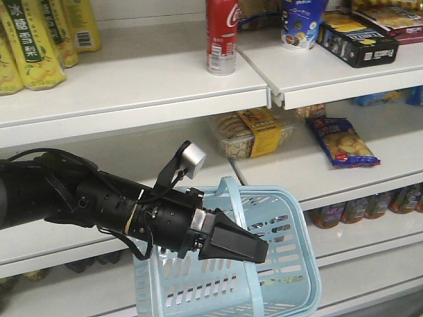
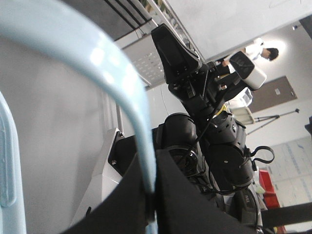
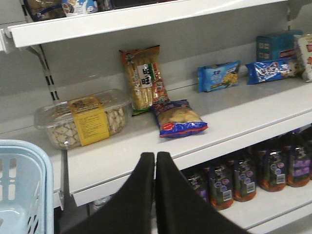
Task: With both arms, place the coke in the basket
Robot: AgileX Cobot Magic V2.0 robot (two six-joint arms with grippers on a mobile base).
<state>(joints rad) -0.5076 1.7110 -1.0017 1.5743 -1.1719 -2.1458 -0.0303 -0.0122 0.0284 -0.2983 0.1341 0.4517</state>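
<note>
While the coke [image 1: 221, 36] is standing upright on the upper shelf [image 1: 152, 59], well above and apart from the basket [image 1: 291, 264], the left tool [image 2: 151, 202] is clamping the basket's pale blue handle [image 2: 112, 73] between its closed jaws, apparently so the basket is hanging mouth-up in front of the shelves, ready to be receiving the drink. The right tool [image 3: 155, 157] is pointing toward the middle shelf [image 3: 234, 112] with its jaws pressed together and gripping nothing. By my judgement that is leaving it free for fetching the coke, though it is needing to open first.
</note>
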